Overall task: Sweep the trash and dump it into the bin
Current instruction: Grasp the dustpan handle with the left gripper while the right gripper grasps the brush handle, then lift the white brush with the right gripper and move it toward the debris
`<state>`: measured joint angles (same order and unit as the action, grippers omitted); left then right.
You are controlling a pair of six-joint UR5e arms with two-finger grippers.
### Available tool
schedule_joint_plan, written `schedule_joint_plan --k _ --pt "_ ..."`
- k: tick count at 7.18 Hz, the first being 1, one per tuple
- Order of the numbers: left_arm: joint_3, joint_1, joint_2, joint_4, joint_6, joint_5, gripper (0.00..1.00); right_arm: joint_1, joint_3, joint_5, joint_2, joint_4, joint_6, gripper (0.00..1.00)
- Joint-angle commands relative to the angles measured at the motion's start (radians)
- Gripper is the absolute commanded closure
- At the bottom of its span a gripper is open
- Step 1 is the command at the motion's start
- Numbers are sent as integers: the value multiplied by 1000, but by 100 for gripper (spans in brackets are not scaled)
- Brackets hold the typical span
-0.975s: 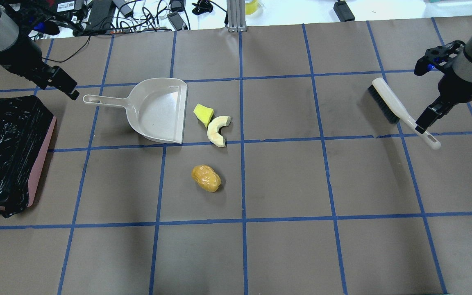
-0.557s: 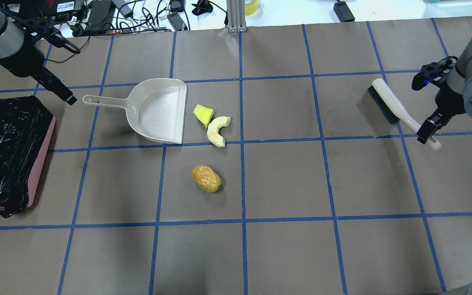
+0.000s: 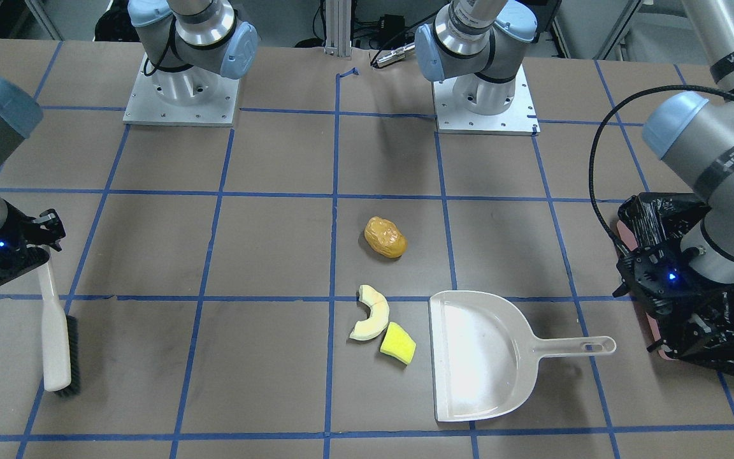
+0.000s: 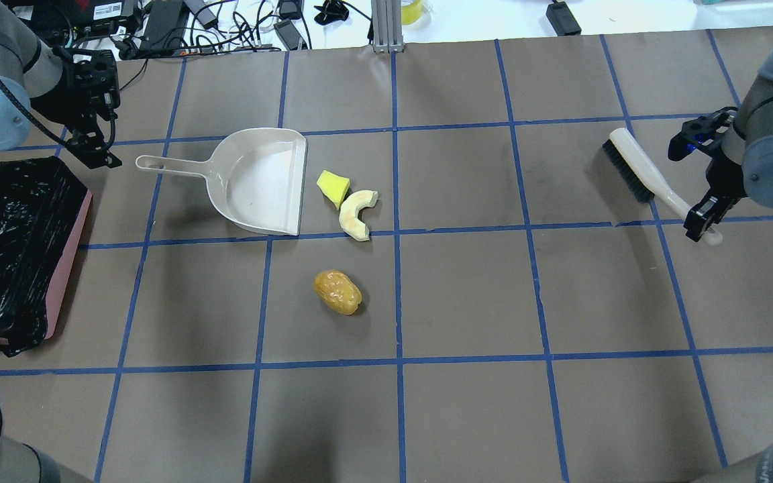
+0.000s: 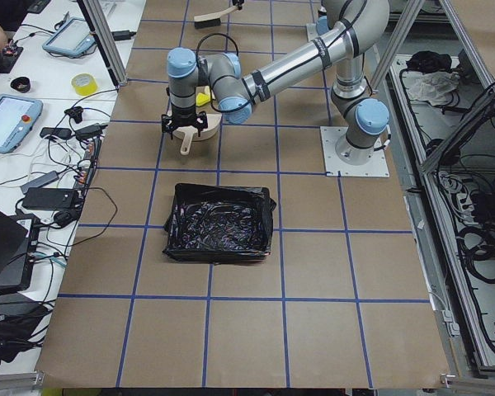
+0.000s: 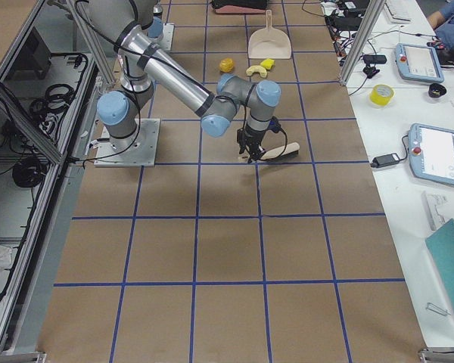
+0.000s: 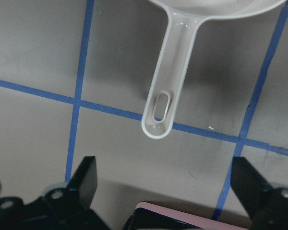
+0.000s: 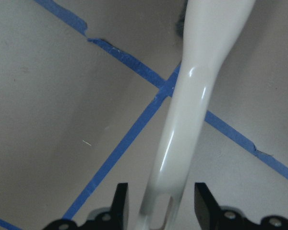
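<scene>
The trash lies mid-table: an orange-brown lump [image 4: 337, 292], a cream crescent [image 4: 354, 213] and a yellow-green wedge [image 4: 333, 188], the last two just right of the beige dustpan's [image 4: 259, 181] open lip. The pink bin [image 4: 68, 255] with its black bag sits at the left edge. My left gripper [image 4: 99, 153] is open and empty, just left of the dustpan handle's [image 7: 173, 72] end. A white brush [image 4: 635, 171] lies at the right. My right gripper [image 4: 703, 227] is open and straddles the end of the brush handle [image 8: 192, 96], with small gaps on both sides.
The brown table cover carries a blue tape grid. Cables and power bricks [image 4: 158, 20] lie beyond the far edge. The two arm bases [image 3: 482, 95] stand at the robot's side of the table. The bin's corner [image 7: 173, 218] shows right under the left gripper.
The left wrist has turned and the gripper now points down beside the dustpan handle's end. The right gripper has come down over the brush handle's end. The trash, dustpan and brush have not moved.
</scene>
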<state>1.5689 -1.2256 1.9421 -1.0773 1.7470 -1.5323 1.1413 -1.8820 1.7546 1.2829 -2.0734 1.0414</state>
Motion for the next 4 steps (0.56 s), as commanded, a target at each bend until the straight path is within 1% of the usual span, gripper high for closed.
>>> schedule_joint_plan --k 1,3,4 --pt "-3 -2 41 61 130 1 0 0 0 5 -10 -7 -4 48" --pt "-4 -5 78 80 146 3 1 0 7 5 -10 -10 -12 78" --pt "-4 -5 95 76 146 6 2 0 12 2 -7 -11 -29 86"
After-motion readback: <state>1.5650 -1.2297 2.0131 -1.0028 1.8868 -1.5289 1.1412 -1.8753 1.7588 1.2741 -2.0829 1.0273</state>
